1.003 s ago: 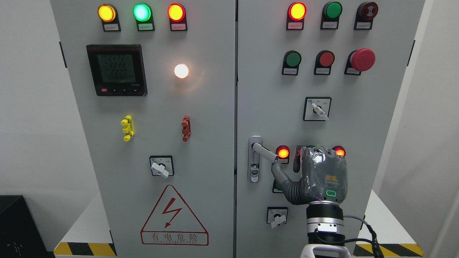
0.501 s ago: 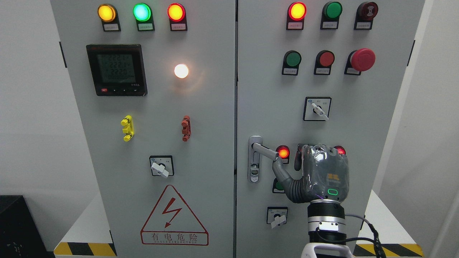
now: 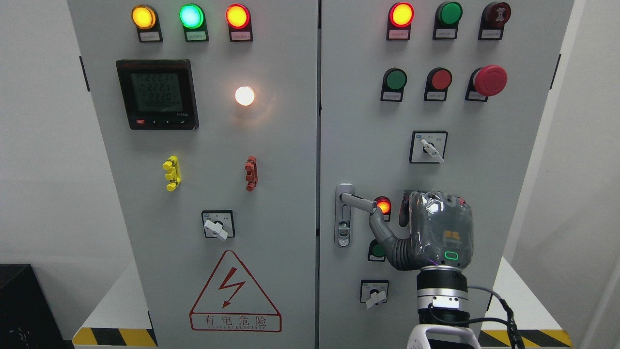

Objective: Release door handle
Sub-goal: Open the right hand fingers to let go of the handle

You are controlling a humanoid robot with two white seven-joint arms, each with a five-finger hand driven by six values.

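The silver door handle sits on the right cabinet door, its lever pointing right and nearly level from a tall backplate. My right hand comes up from the bottom edge, right of the handle, with its grey back toward me. Its thumb is spread to the left, and the tip lies just under the lever's free end. The other fingers point at the panel and are mostly hidden behind the palm; none wraps the lever. My left arm does not show.
A lit red lamp glows between the lever's end and my hand. A green button and a rotary switch lie below the thumb. The left door carries a meter, lamps and a warning triangle. The cabinet stands on a white, hazard-striped base.
The lever has risen from slanting down to the right to almost level. My right hand has moved up a little with it.
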